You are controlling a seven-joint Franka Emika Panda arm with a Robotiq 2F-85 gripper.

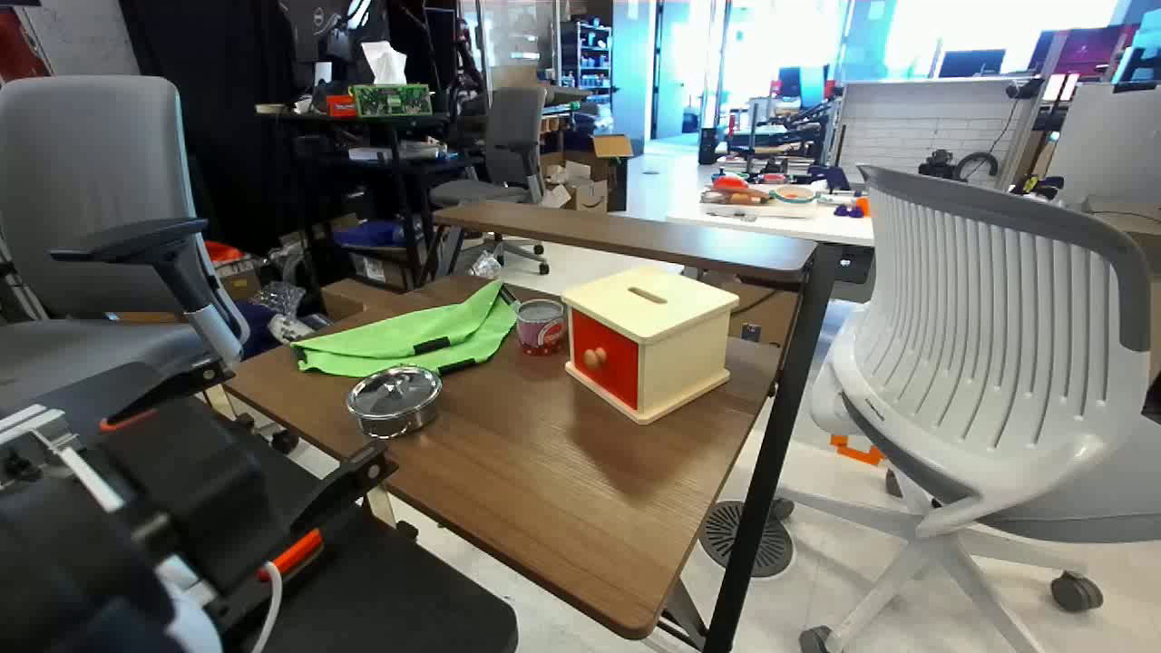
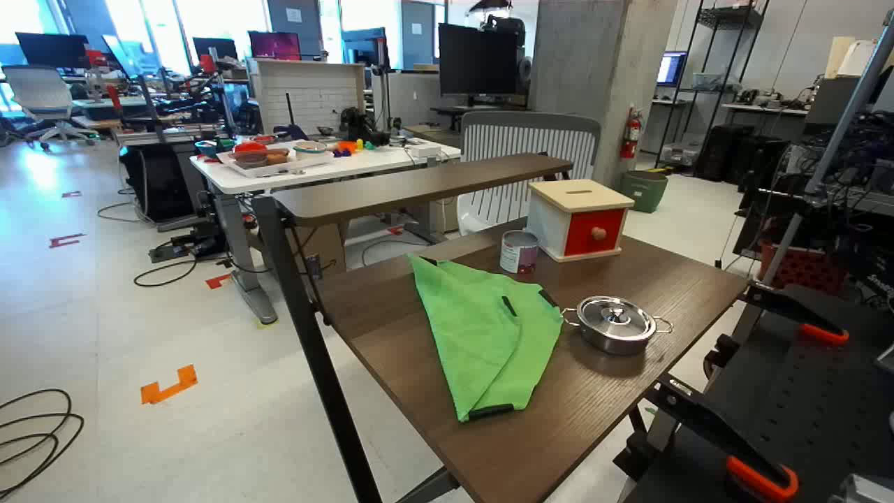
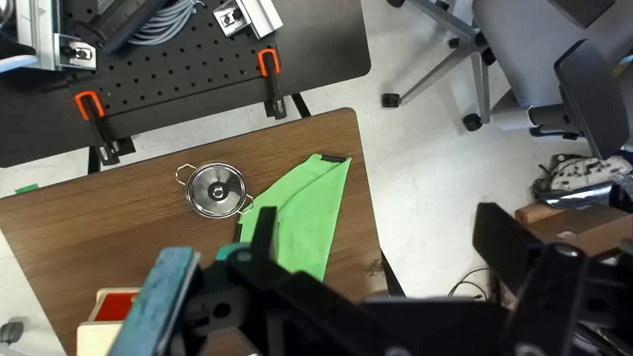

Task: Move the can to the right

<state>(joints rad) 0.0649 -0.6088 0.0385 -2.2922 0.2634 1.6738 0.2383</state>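
The can (image 1: 541,328) is small, short and red with pale marks. It stands upright on the brown table (image 1: 544,472), beside the wooden box and next to the green cloth. It also shows in an exterior view (image 2: 519,253), where its pale label faces the camera. In the wrist view the can does not show; the gripper's own body covers part of the table there. My gripper (image 3: 377,217) is open and empty, its two fingers wide apart, high above the table's edge with the cloth and floor below. The gripper is out of view in both exterior views.
A tan wooden box (image 1: 653,336) with a red door stands right beside the can. A green cloth (image 2: 489,335) lies on the table. A lidded metal pot (image 2: 616,325) with side handles stands near the table edge. A raised shelf (image 1: 626,238) runs along one table side.
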